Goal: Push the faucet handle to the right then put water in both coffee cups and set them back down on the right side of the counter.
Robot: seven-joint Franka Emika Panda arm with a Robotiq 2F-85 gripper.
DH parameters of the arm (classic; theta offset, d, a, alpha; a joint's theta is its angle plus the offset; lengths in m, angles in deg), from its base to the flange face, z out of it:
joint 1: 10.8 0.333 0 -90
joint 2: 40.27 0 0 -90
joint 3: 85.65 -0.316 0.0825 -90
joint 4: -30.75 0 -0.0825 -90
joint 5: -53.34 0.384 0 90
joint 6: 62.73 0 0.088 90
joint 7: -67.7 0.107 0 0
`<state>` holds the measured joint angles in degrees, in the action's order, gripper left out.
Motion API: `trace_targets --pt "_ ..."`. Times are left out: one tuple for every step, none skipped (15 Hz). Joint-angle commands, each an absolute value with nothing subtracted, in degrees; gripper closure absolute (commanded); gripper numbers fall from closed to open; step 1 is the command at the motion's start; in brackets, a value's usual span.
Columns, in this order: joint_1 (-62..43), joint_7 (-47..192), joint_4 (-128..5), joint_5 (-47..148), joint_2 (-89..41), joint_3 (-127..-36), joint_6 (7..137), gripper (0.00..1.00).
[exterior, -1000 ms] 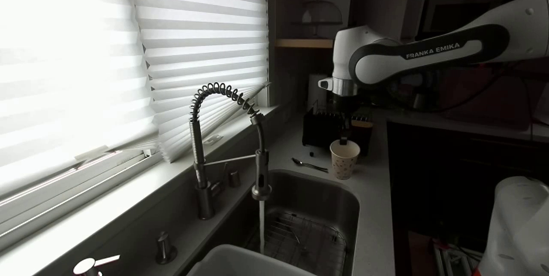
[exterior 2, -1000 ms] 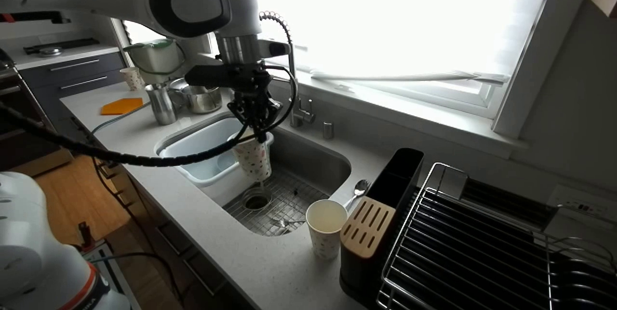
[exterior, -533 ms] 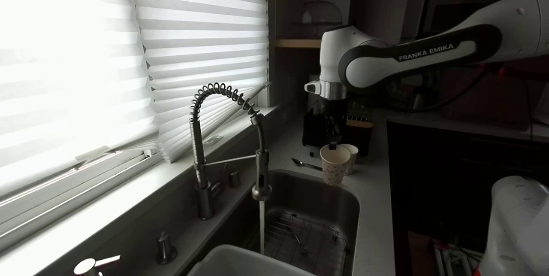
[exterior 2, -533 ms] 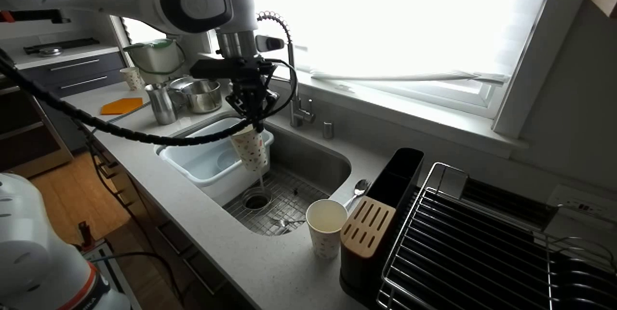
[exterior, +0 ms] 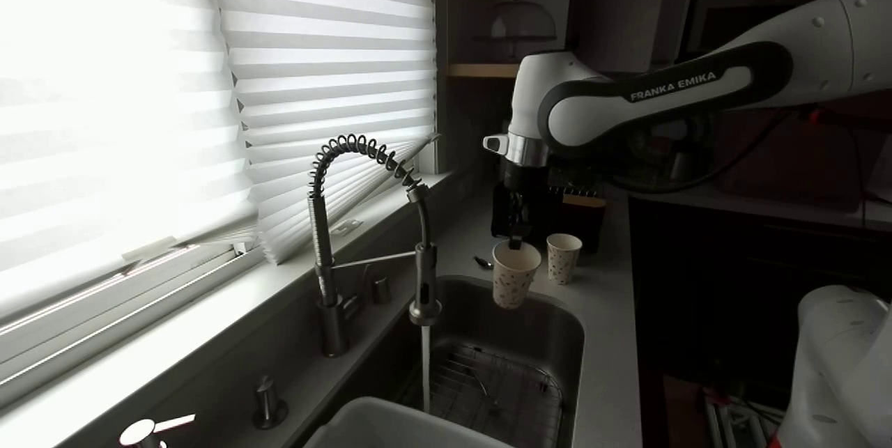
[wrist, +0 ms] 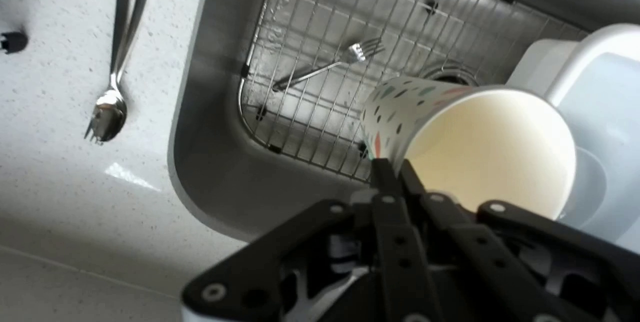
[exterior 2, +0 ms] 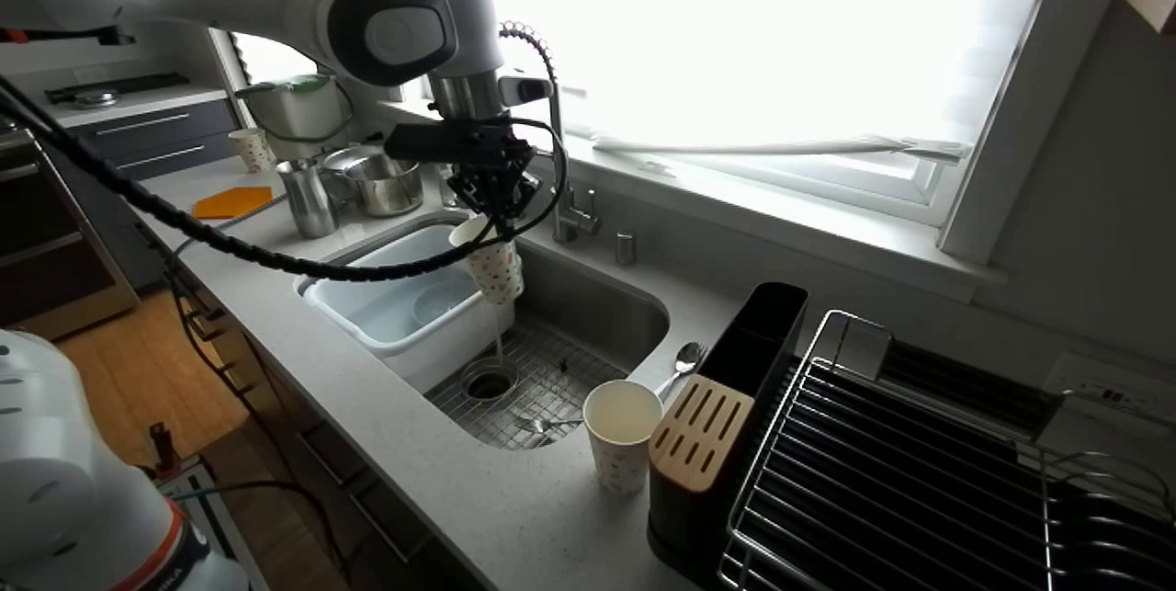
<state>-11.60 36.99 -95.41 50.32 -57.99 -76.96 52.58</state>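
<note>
A kitchen.
Steel sink (exterior 2: 597,306), faucet (exterior: 426,281) (the spring-necked sort) and dish rack (exterior 2: 900,462) show it; the dim unit (exterior 2: 46,214) beyond may be an oven.

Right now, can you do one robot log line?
Jaws: shut on held cup | held cup: over sink, not under running water | standing cup: on counter, beside black caddy

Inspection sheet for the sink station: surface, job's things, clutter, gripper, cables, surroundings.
Surface: pale speckled counter around steel sink.
Job's things: faucet running, water falling into sink; held cup over sink, apart from the water; second cup upright on counter.
Clutter: tub and fork in sink; cutlery, wood-topped holder and dish rack on counter.
Gripper: shut on held cup's wall.
Cables: black cable crosses before held cup in an exterior view; contact unclear.
Surroundings: window blind hanging lopsided.
</note>
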Motion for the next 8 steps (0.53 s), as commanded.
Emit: trace_targets --pt "-10.21 38.27 -94.97 56.89 -52.34 -76.95 60.51 0.99" --pt "-9.81 37.85 -94.44 60.06 -50.83 -76.87 61.23 0.99" --pt "-9.68 37.48 -94.23 61.74 -49.27 -77.17 62.97 0.99" --pt "-9.68 37.53 -93.80 63.39 -47.85 -77.46 63.96 0.99" --pt "-9.66 37.39 -93.42 65.16 -46.48 -77.77 65.29 0.99" --pt "-9.89 38.02 -93.15 65.59 -45.38 -78.36 66.41 0.99" --pt "-10.05 37.91 -92.77 66.22 -44.32 -78.80 67.38 0.99" --pt "-10.27 38.42 -92.32 66.39 -43.31 -79.24 68.19 0.99"
